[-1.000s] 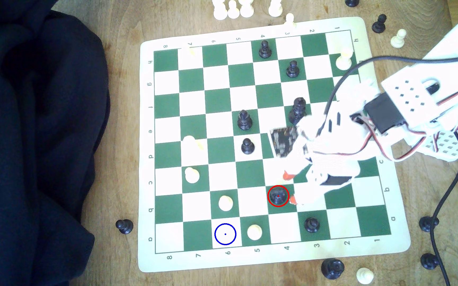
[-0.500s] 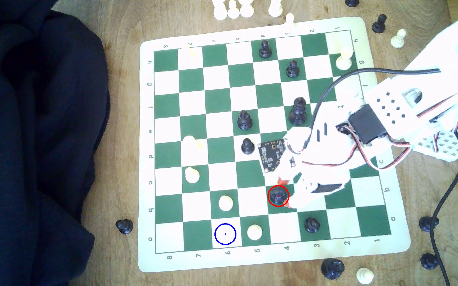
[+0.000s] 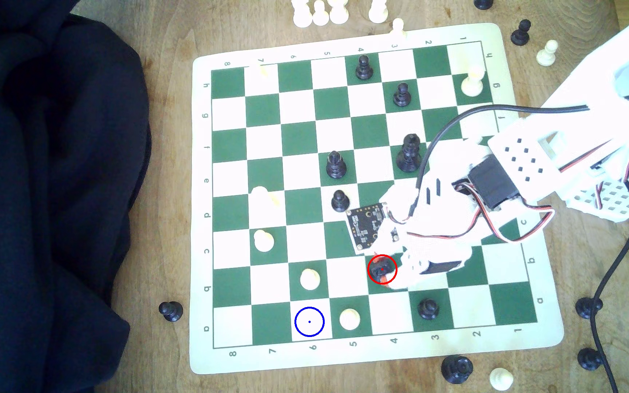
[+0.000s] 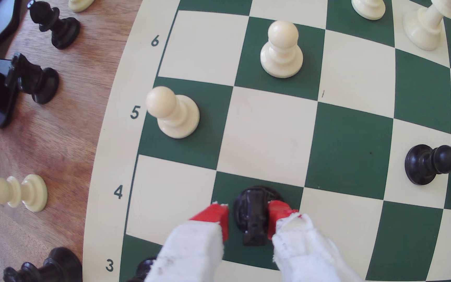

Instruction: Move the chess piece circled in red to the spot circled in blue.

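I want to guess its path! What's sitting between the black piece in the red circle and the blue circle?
In the exterior view, the chess piece and the spot have bare squares directly between; white pawns flank that line.

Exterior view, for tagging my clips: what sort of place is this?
Probably a home or hobby tabletop: a roll-up chess mat on a wooden table, loose pieces around it, dark cloth alongside.
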`<state>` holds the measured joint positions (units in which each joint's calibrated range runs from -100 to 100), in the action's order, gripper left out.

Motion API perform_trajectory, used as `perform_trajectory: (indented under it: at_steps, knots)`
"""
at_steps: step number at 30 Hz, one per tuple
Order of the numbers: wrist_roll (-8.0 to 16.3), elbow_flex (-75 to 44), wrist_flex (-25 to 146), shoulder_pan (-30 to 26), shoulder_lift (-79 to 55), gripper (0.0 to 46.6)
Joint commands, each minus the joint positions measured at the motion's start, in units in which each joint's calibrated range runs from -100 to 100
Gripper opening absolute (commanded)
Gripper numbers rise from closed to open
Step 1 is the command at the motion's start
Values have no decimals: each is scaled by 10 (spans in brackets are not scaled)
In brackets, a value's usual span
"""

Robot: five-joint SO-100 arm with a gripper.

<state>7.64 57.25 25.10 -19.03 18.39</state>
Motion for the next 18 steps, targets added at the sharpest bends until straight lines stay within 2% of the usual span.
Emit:
perform_trajectory:
  at_steps: [1,2,11,18]
  knots:
    - [-3,-46,-9,2,5,21]
    - [-3,-46,-9,2,6,4]
    - [-2,-87,81,1,77,3]
    - [-2,-224,131,-18,57,2]
